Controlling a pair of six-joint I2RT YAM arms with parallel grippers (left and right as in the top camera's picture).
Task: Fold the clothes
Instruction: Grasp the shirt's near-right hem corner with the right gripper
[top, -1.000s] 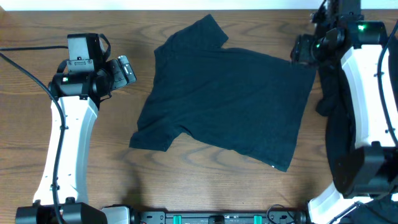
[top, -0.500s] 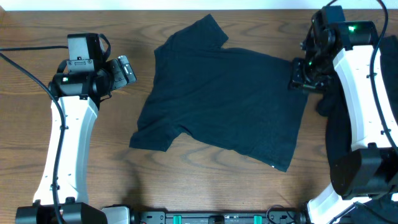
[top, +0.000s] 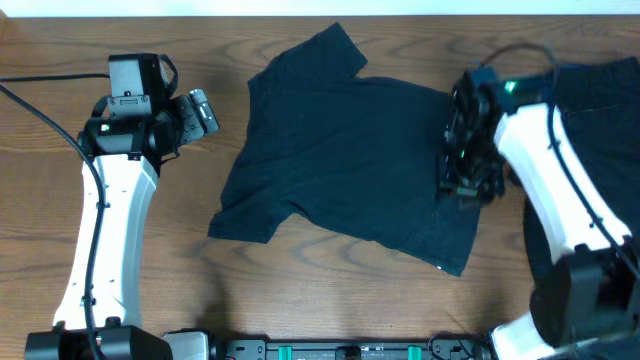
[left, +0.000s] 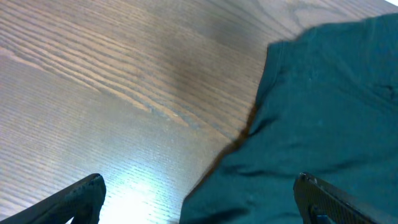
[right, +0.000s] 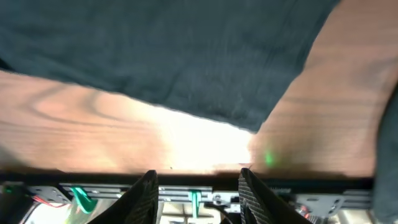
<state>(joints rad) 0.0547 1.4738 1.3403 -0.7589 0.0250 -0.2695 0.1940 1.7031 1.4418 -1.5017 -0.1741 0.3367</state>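
Since the earlier frame the right arm (top: 560, 190) has swung in from the far right corner and now hangs over the T-shirt's (top: 350, 150) hem side. The right gripper (top: 462, 172) has its fingers apart, and the wrist view shows nothing between them. The T-shirt is plain dark navy, lying spread flat in the middle of the table (top: 300, 300). Its nearest hem corner points toward the robot, one short sleeve is at the near left and the other reaches the far edge. Its cloth is smooth with only soft creases.

Part of the hem is hidden under the right gripper. The right wrist view is blurred, and whether the fingers touch the fabric cannot be told. More dark cloth (top: 600, 90) lies at the right, partly covered by the arm.

The left gripper (top: 203, 112) rests spread wide, beside the shirt's left edge and apart from it. The table is brown wood grain with glare patches, and a pale wall (top: 300, 6) runs along the far side.
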